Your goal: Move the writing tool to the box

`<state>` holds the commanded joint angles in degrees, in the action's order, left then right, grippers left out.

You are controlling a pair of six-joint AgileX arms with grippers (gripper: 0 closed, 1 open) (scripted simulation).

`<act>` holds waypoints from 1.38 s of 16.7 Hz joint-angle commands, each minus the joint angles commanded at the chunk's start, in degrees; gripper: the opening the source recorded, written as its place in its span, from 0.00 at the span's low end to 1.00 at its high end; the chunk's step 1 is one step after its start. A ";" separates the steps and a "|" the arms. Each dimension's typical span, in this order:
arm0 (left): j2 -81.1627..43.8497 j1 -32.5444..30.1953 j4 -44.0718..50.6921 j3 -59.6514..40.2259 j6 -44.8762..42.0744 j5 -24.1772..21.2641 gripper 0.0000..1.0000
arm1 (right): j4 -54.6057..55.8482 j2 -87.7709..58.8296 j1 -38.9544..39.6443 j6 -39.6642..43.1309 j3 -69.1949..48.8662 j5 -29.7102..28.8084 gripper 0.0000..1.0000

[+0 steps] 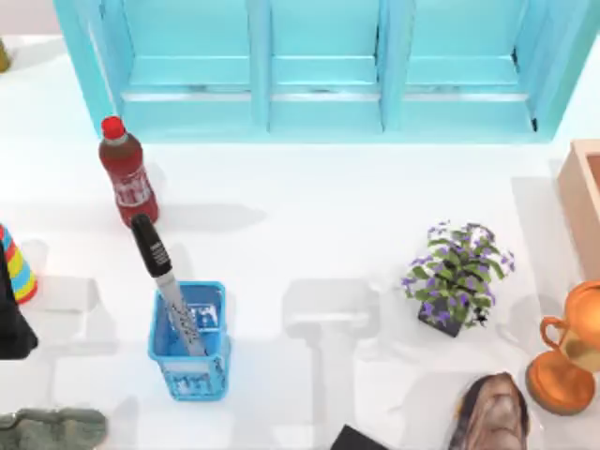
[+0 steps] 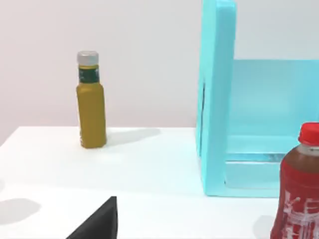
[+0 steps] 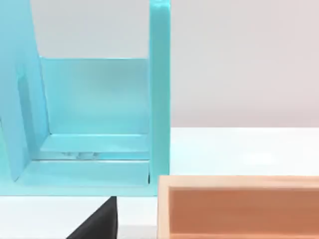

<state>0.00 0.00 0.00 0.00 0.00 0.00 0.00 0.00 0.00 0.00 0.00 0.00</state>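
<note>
Marker pen, long, black-capped with a grey-white lettered barrel (image 1: 167, 281), stands tilted in the small blue plastic lattice basket (image 1: 190, 361), cap leaning toward the red drink bottle (image 1: 127, 172). My left arm sits parked at the table's left edge, the basket just to its right; I cannot tell how its fingers stand. The tan, thick-walled box with its reddish-brown inside (image 1: 583, 192) lies at the far right edge, and in my right wrist view (image 3: 239, 206) it sits close ahead. My right gripper's fingers: cannot tell.

Rendered tabletop — white table (image 1: 309, 244), turquoise shelf (image 1: 319, 66)
</note>
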 joint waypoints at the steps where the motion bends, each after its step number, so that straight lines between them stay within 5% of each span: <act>1: 0.00 0.00 0.00 0.00 0.00 0.00 1.00 | 0.00 0.00 0.00 0.00 0.00 0.00 1.00; 8: 0.00 0.00 0.00 0.00 0.00 0.00 1.00 | 0.53 -12.60 9.27 -2.92 -5.48 -0.54 1.00; 23: 0.00 0.00 0.00 0.00 0.00 0.00 1.00 | 10.13 -84.81 49.95 -14.25 -38.90 -6.93 1.00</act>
<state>0.00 0.00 0.00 0.00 0.00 0.00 10.13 -84.81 49.95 -14.25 -38.90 -6.93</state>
